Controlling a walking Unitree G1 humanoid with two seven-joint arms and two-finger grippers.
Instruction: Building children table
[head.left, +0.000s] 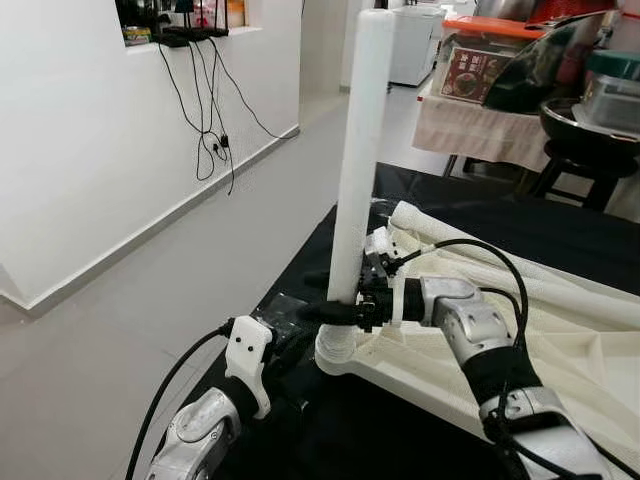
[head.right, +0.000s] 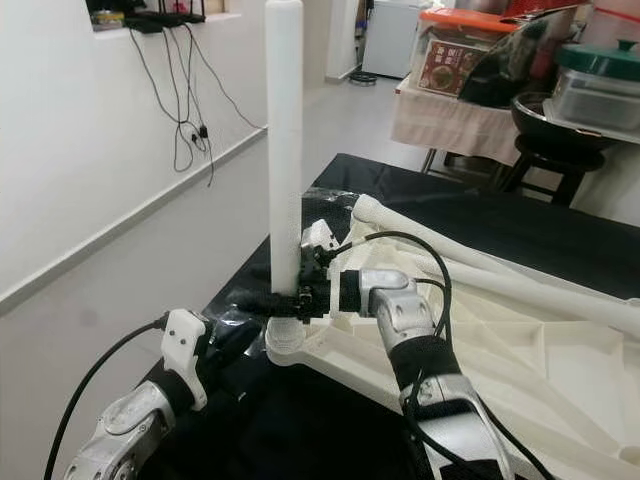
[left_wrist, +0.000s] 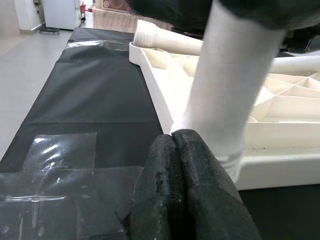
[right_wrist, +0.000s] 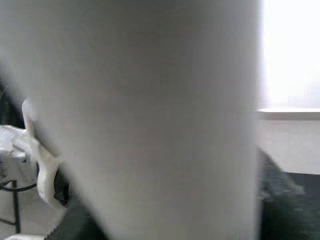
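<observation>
Assembly partly done — one white leg (head.left: 358, 160) upright in corner socket of upturned white tabletop (head.left: 560, 370), right gripper (head.left: 335, 313) jaws clamped on it, left gripper (left_wrist: 187, 185) jaws closed empty beside its base — spare legs (head.left: 520, 272) lying loose, not yet fitted.

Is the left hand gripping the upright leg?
No: the left hand has its fingers pressed together beside the base of the leg, while the right hand holds the leg.

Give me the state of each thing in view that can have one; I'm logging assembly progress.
White table leg: upright, foot seated in the tabletop's corner socket.
White tabletop: upside down on the black sheet, ribs showing.
Second leg: lying loose across the tabletop.
Right gripper: shut on the upright leg's base.
Left gripper: shut, empty, beside the socket.
</observation>
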